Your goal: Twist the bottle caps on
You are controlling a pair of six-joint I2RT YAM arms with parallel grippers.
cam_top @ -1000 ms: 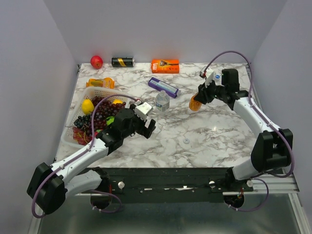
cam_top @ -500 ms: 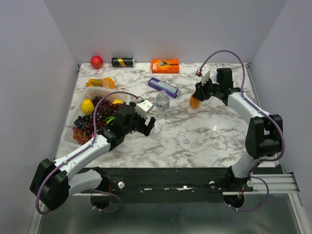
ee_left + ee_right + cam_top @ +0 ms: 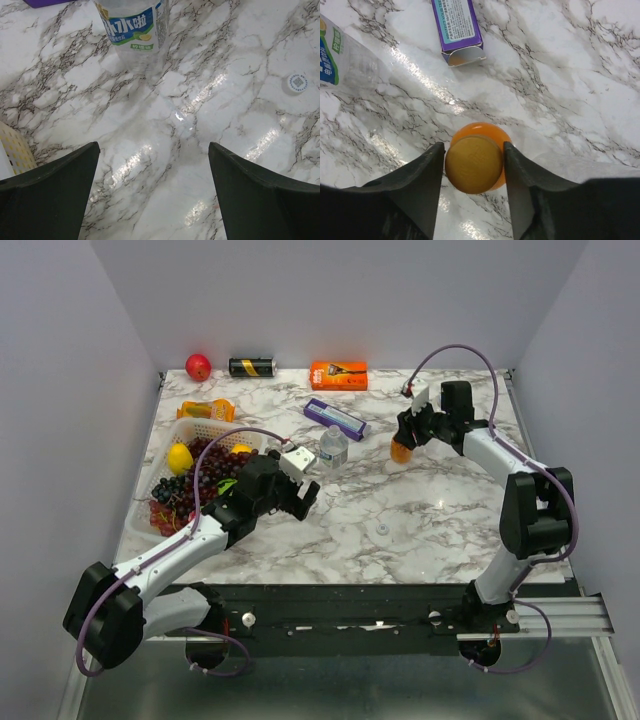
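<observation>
The short orange bottle (image 3: 400, 451) stands at the back right of the marble table, its orange body (image 3: 492, 131) showing under the orange cap (image 3: 473, 164). My right gripper (image 3: 405, 432) is half open around that cap from above, and its fingers (image 3: 422, 175) are on both sides. A clear bottle (image 3: 333, 447) with a pale label stands mid-table and also shows in the left wrist view (image 3: 132, 30). My left gripper (image 3: 303, 496) is open and empty, low over bare marble in front of it. A whitish cap (image 3: 382, 529) lies on the table, right of the left jaws (image 3: 297, 82). The blue cap and third bottle are out of view.
A white basket (image 3: 205, 427) of grapes and fruit sits at the left. A purple box (image 3: 335, 418) lies behind the clear bottle. A red fruit (image 3: 198, 366), black can (image 3: 252, 367) and orange box (image 3: 338, 374) line the back edge. An orange packet (image 3: 207, 410) lies behind the basket.
My right arm has drawn in toward the back, lowering the orange bottle. The left arm has hardly moved.
</observation>
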